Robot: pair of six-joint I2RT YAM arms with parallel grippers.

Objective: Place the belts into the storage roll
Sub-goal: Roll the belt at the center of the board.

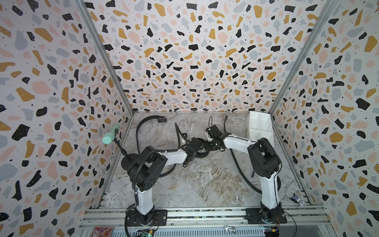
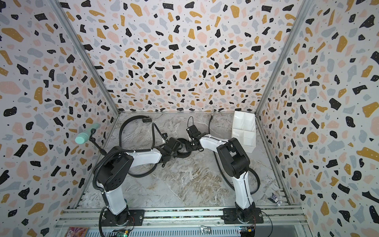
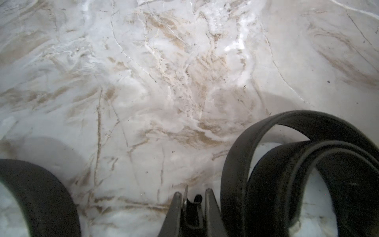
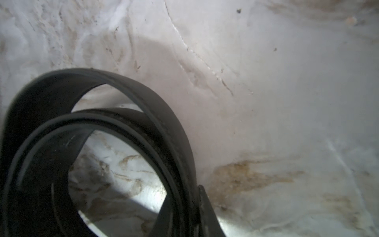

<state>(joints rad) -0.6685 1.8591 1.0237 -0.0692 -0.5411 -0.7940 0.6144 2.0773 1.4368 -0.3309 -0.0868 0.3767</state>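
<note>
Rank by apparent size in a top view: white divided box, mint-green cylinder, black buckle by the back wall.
1. white divided box
2. mint-green cylinder, raised nearer the camera
3. black buckle

The enclosure walls point(image 1: 184, 51) carry a terrazzo print: mustard, pink, blue-grey and black blobs with fine black specks on off-white. The marble-patterned desk point(image 1: 205, 180) is glossy white-grey, veined tan and brown. The coiled wide strap belt point(image 4: 164, 123) is plain matt black. So is the long curved belt point(image 1: 162, 119) near the desk's far left corner, buckle included. The divided rectangular plastic box point(image 1: 260, 125) at the far right corner is plain white. The smooth cylinder point(image 1: 109, 135) by the left edge is mint green on a black stand. The aluminium rails point(image 1: 205, 215) along the near edge are silver.
</note>
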